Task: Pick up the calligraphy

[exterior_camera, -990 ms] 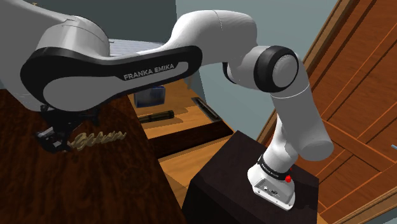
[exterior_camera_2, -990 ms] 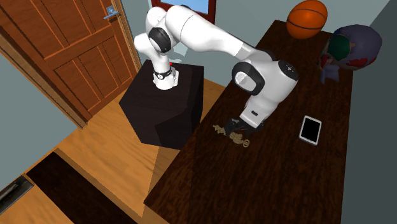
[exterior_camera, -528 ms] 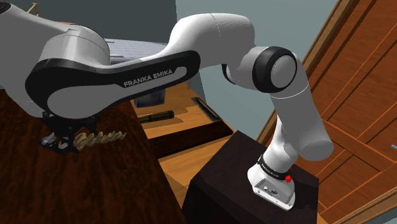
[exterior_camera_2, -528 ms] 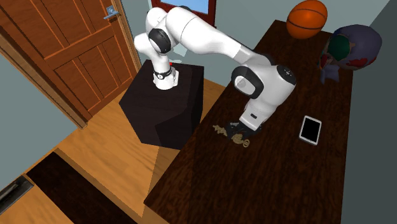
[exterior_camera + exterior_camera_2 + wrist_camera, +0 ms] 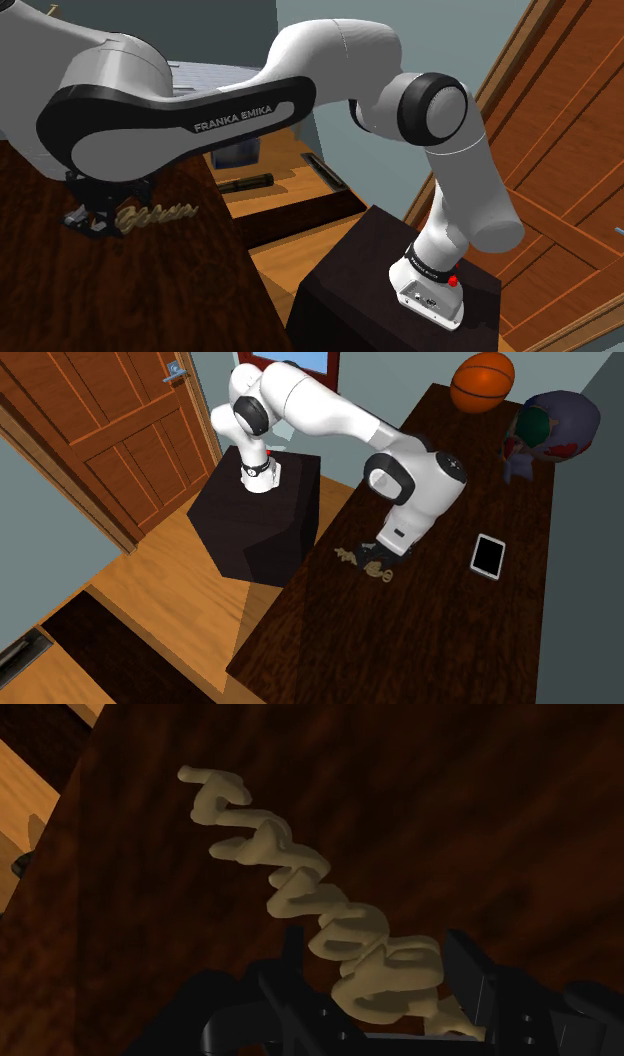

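Tan calligraphy lies flat on the dark wooden table, near its edge by the stand. The gripper straddles one end, fingers closed on it; only lifting appears left to do.

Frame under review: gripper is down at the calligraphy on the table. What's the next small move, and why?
Probably lift, keeping the fingers closed. In the wrist view the gripper is closed and low over the dark table, straddling one end of the tan calligraphy, which lies flat, clasped between the fingers. The grip is made, so lifting can begin.
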Robot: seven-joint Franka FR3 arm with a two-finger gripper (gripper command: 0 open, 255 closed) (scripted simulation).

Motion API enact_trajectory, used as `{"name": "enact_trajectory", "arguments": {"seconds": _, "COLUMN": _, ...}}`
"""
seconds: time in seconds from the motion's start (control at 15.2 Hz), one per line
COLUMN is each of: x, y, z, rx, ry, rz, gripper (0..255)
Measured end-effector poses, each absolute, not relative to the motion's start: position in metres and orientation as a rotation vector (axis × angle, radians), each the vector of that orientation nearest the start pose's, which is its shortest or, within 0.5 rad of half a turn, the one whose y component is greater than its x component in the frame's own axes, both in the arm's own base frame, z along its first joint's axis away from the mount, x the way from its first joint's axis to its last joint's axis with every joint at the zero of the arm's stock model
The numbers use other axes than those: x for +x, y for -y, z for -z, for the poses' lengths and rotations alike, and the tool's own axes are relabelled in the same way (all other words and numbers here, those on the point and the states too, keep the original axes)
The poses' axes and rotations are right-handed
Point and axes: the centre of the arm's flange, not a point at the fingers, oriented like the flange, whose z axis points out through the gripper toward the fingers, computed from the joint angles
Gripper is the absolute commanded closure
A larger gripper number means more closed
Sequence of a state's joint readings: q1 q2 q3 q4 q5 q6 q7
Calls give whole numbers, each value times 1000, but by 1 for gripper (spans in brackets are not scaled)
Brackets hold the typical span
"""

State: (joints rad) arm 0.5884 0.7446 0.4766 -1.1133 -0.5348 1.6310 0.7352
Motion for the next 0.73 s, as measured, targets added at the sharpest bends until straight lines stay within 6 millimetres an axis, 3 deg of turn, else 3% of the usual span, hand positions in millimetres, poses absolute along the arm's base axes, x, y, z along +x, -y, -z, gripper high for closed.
{"name": "enact_trajectory", "arguments": {"seconds": 0.73, "x": 484, "y": -550, "z": -449, "rx": -3351, "ry": 537, "rz": 105, "gripper": 255}}
